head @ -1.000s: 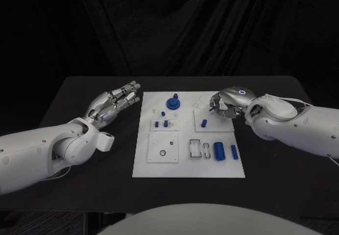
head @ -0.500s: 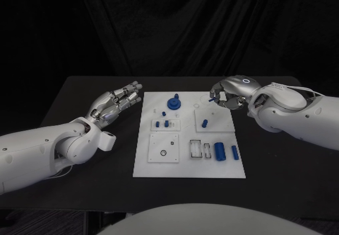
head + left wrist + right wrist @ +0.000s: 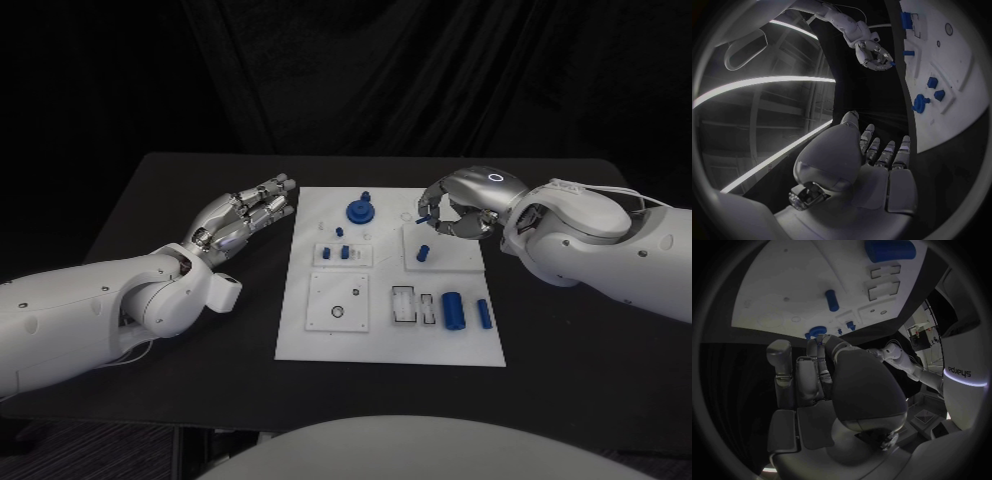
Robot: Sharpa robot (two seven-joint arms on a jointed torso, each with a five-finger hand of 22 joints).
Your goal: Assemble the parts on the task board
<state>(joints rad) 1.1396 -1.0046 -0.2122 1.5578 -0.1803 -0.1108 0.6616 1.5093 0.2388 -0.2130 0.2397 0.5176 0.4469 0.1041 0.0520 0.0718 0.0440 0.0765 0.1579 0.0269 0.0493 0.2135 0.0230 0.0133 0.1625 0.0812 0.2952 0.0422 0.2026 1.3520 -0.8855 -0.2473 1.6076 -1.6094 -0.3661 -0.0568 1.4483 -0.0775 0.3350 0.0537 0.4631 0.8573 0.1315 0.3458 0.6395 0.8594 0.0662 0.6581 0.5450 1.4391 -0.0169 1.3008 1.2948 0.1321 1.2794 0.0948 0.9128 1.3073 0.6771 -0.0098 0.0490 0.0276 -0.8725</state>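
Note:
The white task board point(image 3: 389, 340) lies in the middle of the black table. On it stand a blue round knob point(image 3: 356, 210), small blue pegs point(image 3: 336, 252), one blue peg point(image 3: 424, 250) on a raised square, and two blue cylinders point(image 3: 451, 310) by empty slots. My right hand point(image 3: 457, 208) hovers with curled fingers over the board's far right part, above that single peg. It pinches a small blue part point(image 3: 891, 64) at its fingertips. My left hand point(image 3: 248, 217) is held flat with fingers stretched out, empty, just off the board's left edge.
Bare black table point(image 3: 159, 200) runs along both sides of the board and in front of it. A square plate with a round hole point(image 3: 339, 300) sits at the board's near left, and a dark curtain hangs behind the table.
My right hand rose toward the board's far edge, then came back down and slightly left, still pinching the small blue part. The left hand has hardly moved. The view shifted a little.

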